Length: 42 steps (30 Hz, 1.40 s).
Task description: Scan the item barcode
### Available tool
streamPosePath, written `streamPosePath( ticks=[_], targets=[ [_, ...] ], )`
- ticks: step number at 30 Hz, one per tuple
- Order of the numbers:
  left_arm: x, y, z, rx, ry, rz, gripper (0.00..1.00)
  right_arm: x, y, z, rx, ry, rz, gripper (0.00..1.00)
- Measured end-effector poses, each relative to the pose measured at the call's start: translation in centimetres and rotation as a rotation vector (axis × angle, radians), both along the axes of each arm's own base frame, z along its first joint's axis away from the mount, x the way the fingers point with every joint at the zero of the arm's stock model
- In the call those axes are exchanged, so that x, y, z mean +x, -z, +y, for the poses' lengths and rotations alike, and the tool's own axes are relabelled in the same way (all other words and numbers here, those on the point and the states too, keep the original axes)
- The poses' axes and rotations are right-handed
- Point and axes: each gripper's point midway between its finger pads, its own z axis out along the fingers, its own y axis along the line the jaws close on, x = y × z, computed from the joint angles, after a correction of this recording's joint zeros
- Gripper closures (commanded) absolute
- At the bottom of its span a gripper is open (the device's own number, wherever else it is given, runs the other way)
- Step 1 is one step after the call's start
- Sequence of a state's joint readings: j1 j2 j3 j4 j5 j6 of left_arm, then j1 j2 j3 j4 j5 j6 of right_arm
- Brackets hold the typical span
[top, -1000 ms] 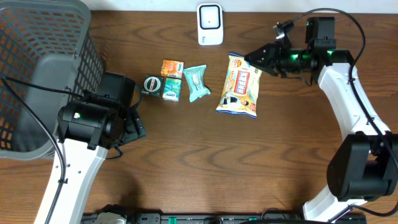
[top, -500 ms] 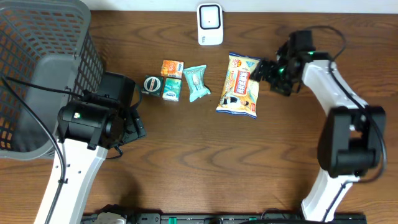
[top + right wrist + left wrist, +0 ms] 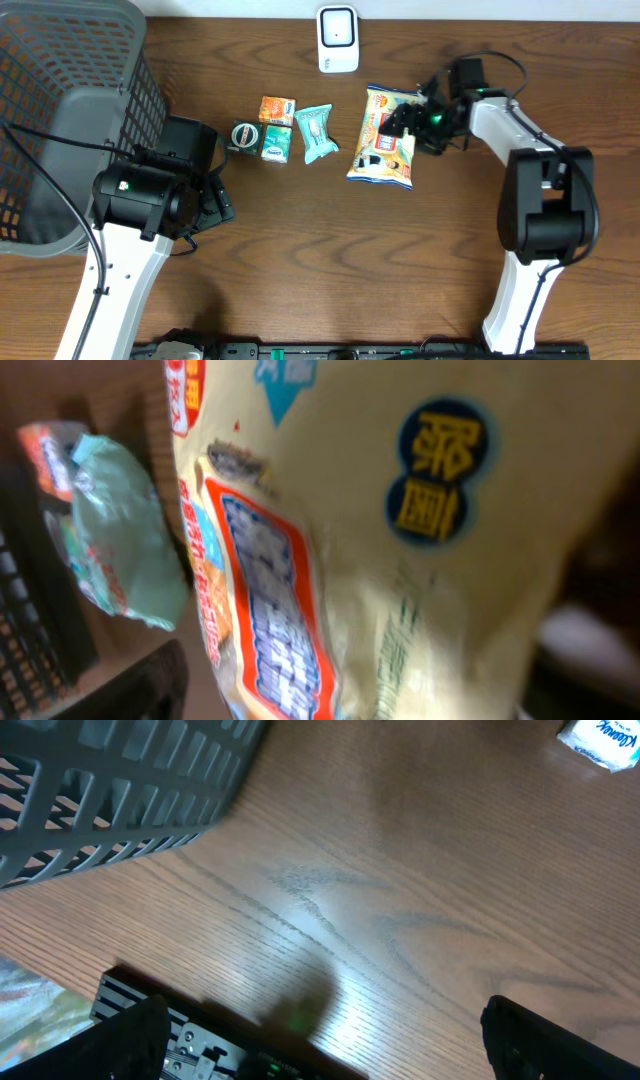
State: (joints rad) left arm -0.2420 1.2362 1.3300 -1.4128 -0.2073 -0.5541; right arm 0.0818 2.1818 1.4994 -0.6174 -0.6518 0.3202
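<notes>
A yellow snack bag (image 3: 382,140) with a red and blue label lies flat right of the table's middle. My right gripper (image 3: 406,126) is low over the bag's right edge, jaws open and straddling it. In the right wrist view the bag (image 3: 400,550) fills the space between the two dark fingers (image 3: 135,685), and a strip of table shows between the left finger and the bag. A white scanner (image 3: 338,38) stands at the table's back edge. My left gripper (image 3: 345,1055) is open over bare wood beside the basket, holding nothing.
A grey mesh basket (image 3: 60,110) fills the left back corner. Left of the bag lie a teal packet (image 3: 318,132), an orange box (image 3: 277,109), a green box (image 3: 277,144) and a dark square box with a round logo (image 3: 245,135). A black rail (image 3: 200,1030) runs along the table's front edge.
My right gripper has moved left and down from beside the bag onto its right edge, its jaws wider than a second ago. The left arm has not moved.
</notes>
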Motion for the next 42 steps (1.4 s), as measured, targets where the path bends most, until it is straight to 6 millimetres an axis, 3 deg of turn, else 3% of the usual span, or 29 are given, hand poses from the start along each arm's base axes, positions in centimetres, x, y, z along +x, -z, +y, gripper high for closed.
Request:
streamPosePath(
  ticks=[2,3,8,15,19,24,29,34,42],
  targets=[
    [0.0,0.0,0.0,0.000,0.000,0.000,0.02,0.3,0.6,1.5,0.027,-0.023,-0.011,0.89],
    [0.0,0.0,0.0,0.000,0.000,0.000,0.02,0.2,1.0,2.4,0.045,-0.040,-0.011,0.99],
    [0.0,0.0,0.0,0.000,0.000,0.000,0.02,-1.3,1.7,6.3,0.152,-0.118,0.028,0.99],
    [0.0,0.0,0.0,0.000,0.000,0.000,0.02,-2.0,-0.4,6.5,0.251,-0.098,0.074,0.99],
    [0.0,0.0,0.0,0.000,0.000,0.000,0.02,-1.7,-5.4,6.0,0.359,-0.050,0.071,0.98],
    [0.0,0.0,0.0,0.000,0.000,0.000,0.02,-1.8,-14.7,4.8,0.508,0.006,0.036,0.99],
    [0.0,0.0,0.0,0.000,0.000,0.000,0.02,-3.4,-20.3,4.9,0.623,0.042,0.112,0.98],
    [0.0,0.0,0.0,0.000,0.000,0.000,0.02,-4.0,-21.6,5.2,0.681,0.096,0.246,0.98],
    [0.0,0.0,0.0,0.000,0.000,0.000,0.02,-3.4,-21.0,4.9,0.652,0.143,0.251,0.95]
  ],
)
